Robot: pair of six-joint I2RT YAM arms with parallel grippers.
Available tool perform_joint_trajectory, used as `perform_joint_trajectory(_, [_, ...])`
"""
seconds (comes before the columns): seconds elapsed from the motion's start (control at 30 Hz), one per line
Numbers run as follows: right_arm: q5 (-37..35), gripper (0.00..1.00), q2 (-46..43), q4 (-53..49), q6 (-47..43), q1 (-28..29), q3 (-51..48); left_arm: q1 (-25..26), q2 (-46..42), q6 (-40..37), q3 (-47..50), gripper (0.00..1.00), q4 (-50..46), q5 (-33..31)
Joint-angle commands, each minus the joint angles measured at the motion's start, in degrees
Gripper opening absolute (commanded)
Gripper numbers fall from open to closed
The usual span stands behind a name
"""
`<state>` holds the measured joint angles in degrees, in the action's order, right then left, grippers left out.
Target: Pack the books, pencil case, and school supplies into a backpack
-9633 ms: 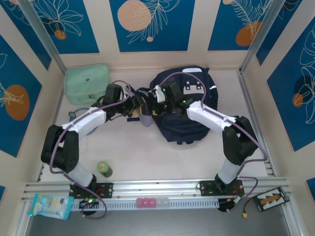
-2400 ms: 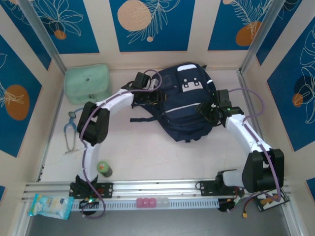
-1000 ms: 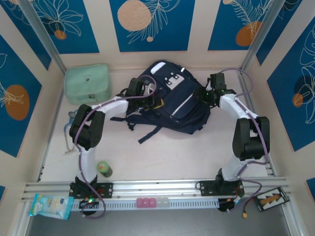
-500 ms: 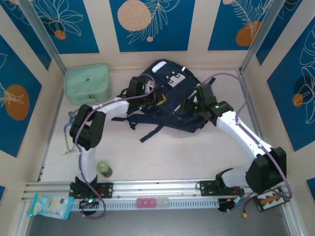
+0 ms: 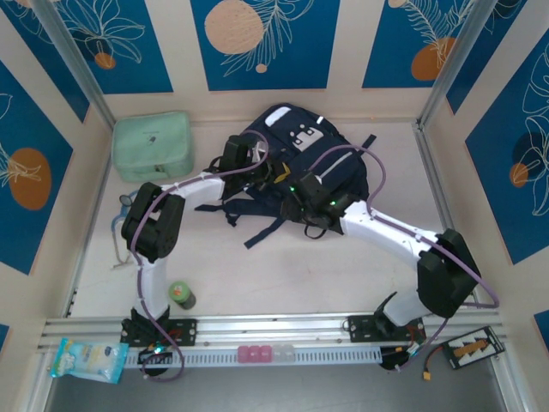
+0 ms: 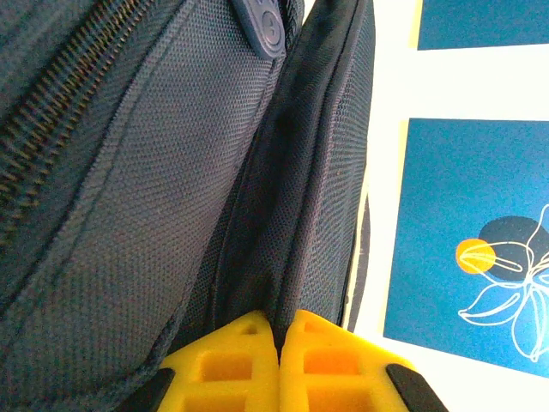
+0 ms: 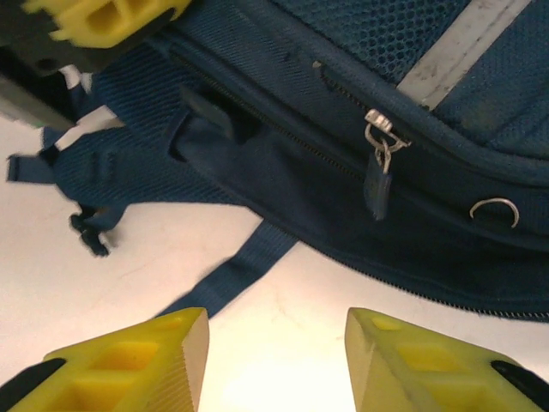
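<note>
Top external view: one large navy blue backpack (image 5: 339, 176) with white trim lies at upper centre. Of the two grippers, the left gripper (image 6: 279, 335) pinches its fabric, and the right gripper (image 7: 276, 330) hangs open at its lower edge, over the white table (image 7: 283, 283).

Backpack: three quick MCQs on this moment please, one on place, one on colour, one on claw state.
1. Where is the mint-green bag relative to the backpack?
A. on top of it
B. to its left
C. in front of it

2. What colour is the small bottle?
A. green
B. red
C. white

3. What is the left claw doing?
A. open, holding nothing
B. shut on the bottle
C. shut on backpack fabric

Key:
1. B, the top view shows the bag lying left of the backpack.
2. A, its body is green.
3. C, the left wrist view shows it clamped on a fabric fold.
</note>
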<state>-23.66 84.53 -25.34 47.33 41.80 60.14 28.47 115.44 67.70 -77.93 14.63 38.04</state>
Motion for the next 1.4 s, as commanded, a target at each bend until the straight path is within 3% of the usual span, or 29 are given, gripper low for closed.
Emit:
perform_joint_trajectory(0.0, [-7.6, 0.45, 1.91, 0.92, 2.38, 0.47, 1.3, 0.41, -1.36, 1.16, -0.58, 0.0, 6.24, 0.09])
perform_joint_trajectory(0.13, [-13.48, 0.44, 2.33, -1.07, 4.92, 0.8, 0.64, 0.43, -1.28, 1.3, -0.29, 0.0, 6.37, 0.28])
perform_joint_trajectory(0.6, [-16.74, 0.36, 8.92, 4.07, 3.45, -0.12, 2.38, 0.42, -1.44, 1.47, -0.45, 0.0, 6.19, 0.61])
perform_joint_trajectory(0.87, [-16.34, 0.32, 9.39, 6.55, 1.9, -0.23, 2.63, 0.54, -1.69, 1.56, -0.26, 0.0, 6.17, 0.63])
perform_joint_trajectory(1.37, [-15.37, 0.14, 8.54, 6.38, 2.15, -0.84, 2.87, 0.42, -1.54, 1.47, 0.19, 0.0, 6.55, 0.72])
